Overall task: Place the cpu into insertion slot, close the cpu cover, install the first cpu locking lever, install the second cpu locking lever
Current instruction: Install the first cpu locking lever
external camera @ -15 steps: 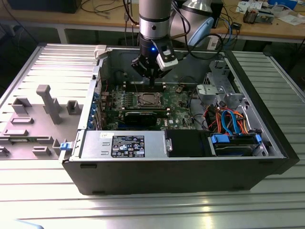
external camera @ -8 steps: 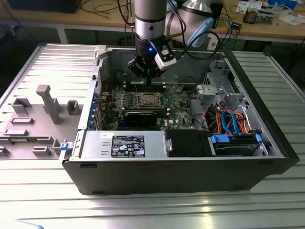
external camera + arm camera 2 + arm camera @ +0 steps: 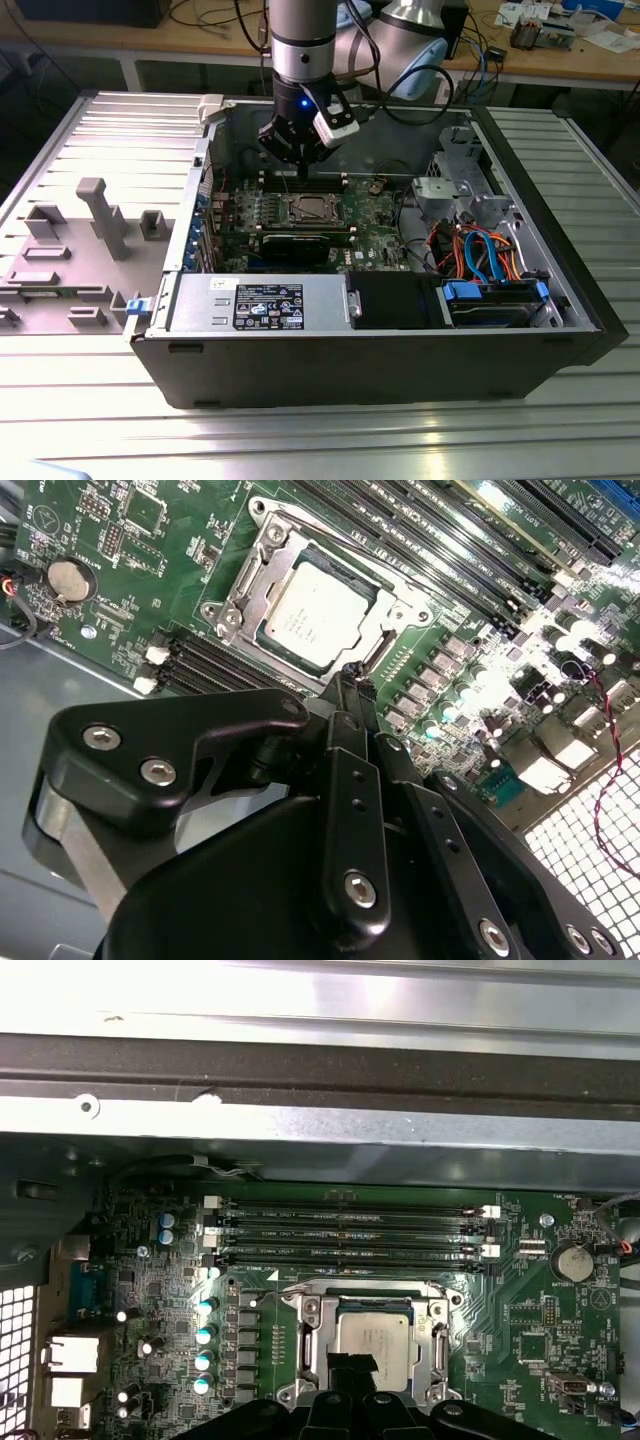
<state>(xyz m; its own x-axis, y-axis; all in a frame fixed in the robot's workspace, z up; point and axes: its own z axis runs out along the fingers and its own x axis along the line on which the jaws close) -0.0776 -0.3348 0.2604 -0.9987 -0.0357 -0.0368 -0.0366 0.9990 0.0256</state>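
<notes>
You have the cpu seated in the insertion slot, and the cpu cover lies down around it — the chip's silvery top shows through the cut-out. Your gripper hangs at the insertion slot's edge, its black fingertips pressed together with nothing visible between them. The memory slots run just beside the insertion slot.

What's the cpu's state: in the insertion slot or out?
In. The cpu lies flat inside the insertion slot, its silvery top framed by the metal rim in both wrist views. The gripper is beside the slot's edge.
</notes>
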